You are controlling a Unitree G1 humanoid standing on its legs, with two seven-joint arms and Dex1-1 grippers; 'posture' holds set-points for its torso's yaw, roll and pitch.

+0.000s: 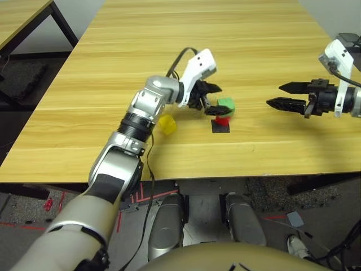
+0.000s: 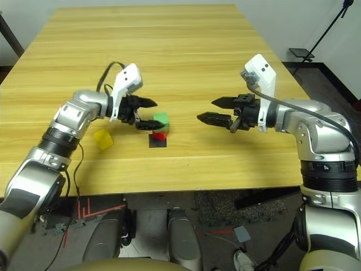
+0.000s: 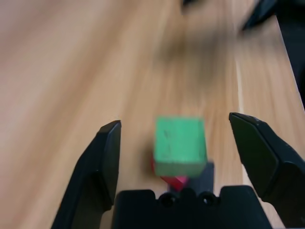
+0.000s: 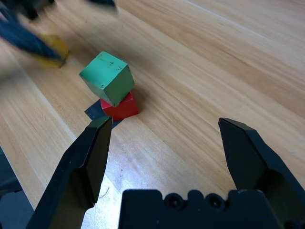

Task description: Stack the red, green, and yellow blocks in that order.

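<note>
The green block (image 1: 226, 105) rests on the red block (image 1: 223, 119), turned a little askew, and the red one sits on a flat black square patch (image 1: 220, 127). The same stack shows in the right wrist view as green block (image 4: 107, 78) over red block (image 4: 122, 108). My left gripper (image 1: 213, 99) is open just left of the stack, its fingers (image 3: 107, 167) drawn back clear of the green block (image 3: 180, 146). The yellow block (image 1: 167, 125) lies on the table under my left forearm. My right gripper (image 2: 216, 110) hangs open, well right of the stack.
The wooden table (image 1: 186, 51) stretches bare behind the stack. Its front edge (image 1: 186, 178) runs close below the blocks. A second table (image 1: 22, 14) stands off to the far left, across a gap of floor.
</note>
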